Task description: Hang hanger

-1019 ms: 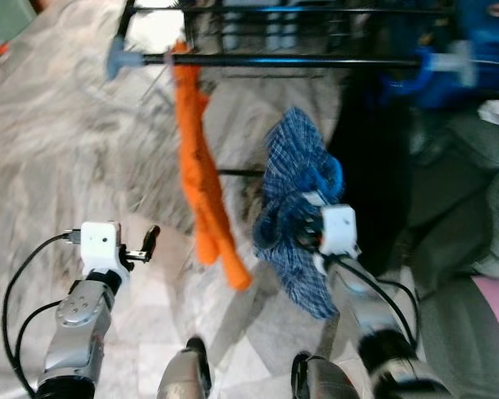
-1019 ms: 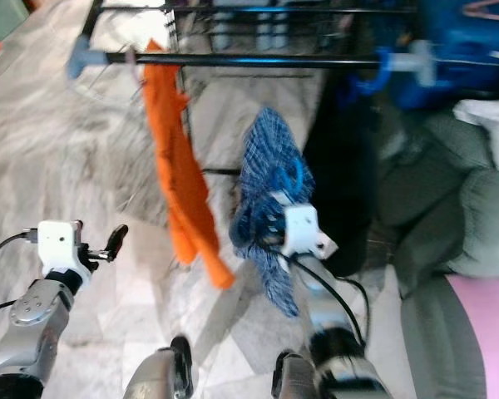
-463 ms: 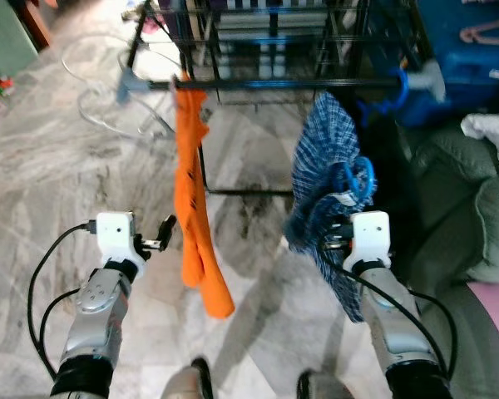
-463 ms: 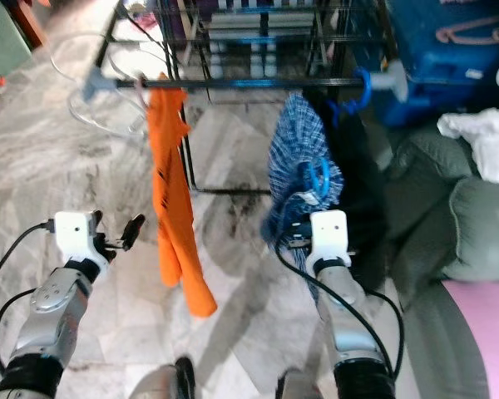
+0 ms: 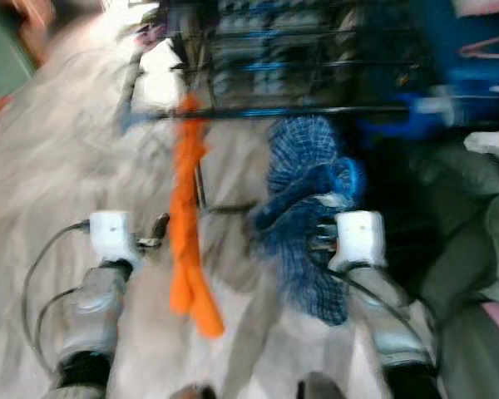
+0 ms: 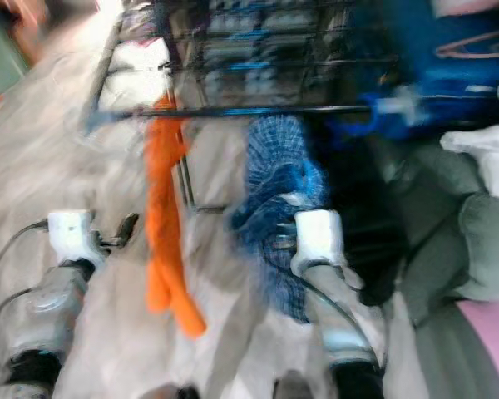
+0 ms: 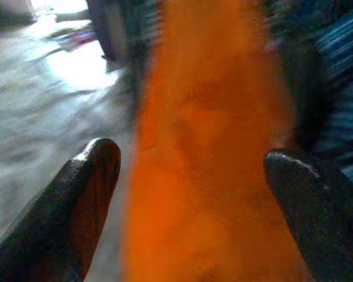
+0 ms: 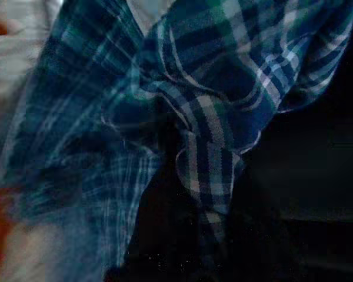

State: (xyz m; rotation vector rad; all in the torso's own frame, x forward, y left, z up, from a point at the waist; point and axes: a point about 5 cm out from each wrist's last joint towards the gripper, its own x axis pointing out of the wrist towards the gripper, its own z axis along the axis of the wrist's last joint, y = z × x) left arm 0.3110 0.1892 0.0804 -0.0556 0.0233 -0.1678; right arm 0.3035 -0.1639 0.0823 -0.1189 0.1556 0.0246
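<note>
The picture is blurred by motion. A blue plaid garment (image 5: 299,183) on a blue hanger (image 5: 347,175) is bunched up at my right gripper (image 5: 320,233), which is shut on it below the black rail (image 5: 249,112). The plaid cloth (image 8: 182,106) sits close before the right wrist camera. An orange garment (image 5: 183,216) hangs from the rail to the left of it. My left gripper (image 5: 159,236) is open just left of the orange garment (image 7: 212,147), whose cloth lies in front of its spread fingertips (image 7: 88,188).
A dark wire rack (image 5: 299,50) stands behind the rail. A blue bin (image 5: 474,66) is at the back right. A grey sofa (image 5: 474,208) with a white cloth (image 6: 482,150) on it lies to the right. Marbled floor (image 5: 58,166) spreads to the left.
The camera has shifted and the picture has blurred. The right gripper with the plaid garment sits higher than before. The left gripper stays open.
</note>
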